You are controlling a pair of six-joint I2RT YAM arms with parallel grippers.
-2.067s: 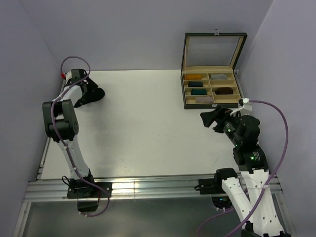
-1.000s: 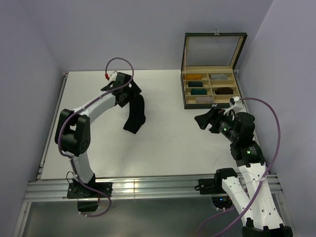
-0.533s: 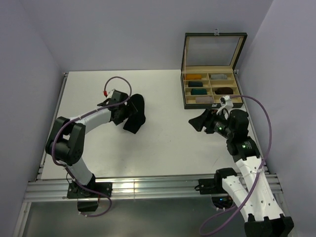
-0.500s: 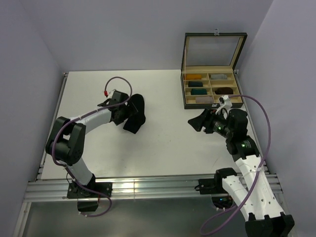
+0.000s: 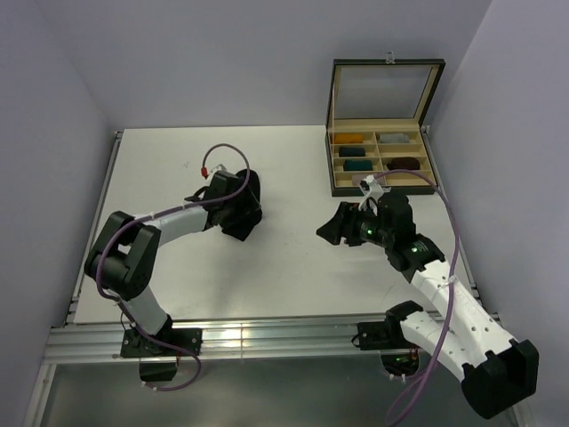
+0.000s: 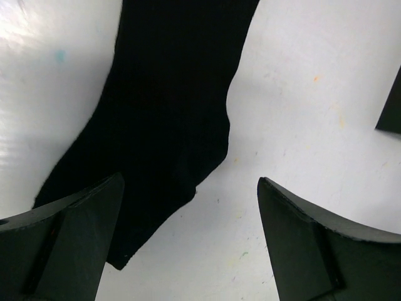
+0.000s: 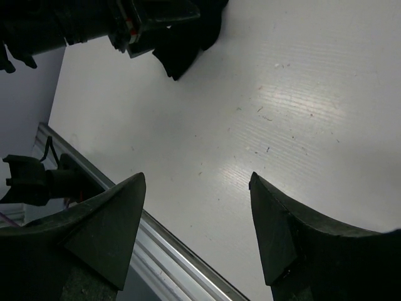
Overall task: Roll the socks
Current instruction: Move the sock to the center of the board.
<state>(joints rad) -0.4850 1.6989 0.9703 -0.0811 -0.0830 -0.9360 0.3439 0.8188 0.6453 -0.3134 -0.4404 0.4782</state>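
The sock (image 6: pixel 169 125) under the left wrist camera reads as plain black, though in so dim a view it might be very dark brown. The desk (image 5: pixel 293 258) is white, with tiny blue and orange flecks. The left fingers (image 6: pixel 69 244) are matt black. The box (image 5: pixel 378 189) is dark-framed and tan inside, holding a mustard bundle (image 5: pixel 352 138), a grey bundle (image 5: pixel 397 138) and a teal bundle (image 5: pixel 357 165). The right arm (image 5: pixel 444 298) is white with black joints.

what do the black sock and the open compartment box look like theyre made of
Black sock: soft matte fabric, judging by its limp shape and wavy edge. Open compartment box: dark frame, pale dividers, probably wood or board; lid pane looks glassy.
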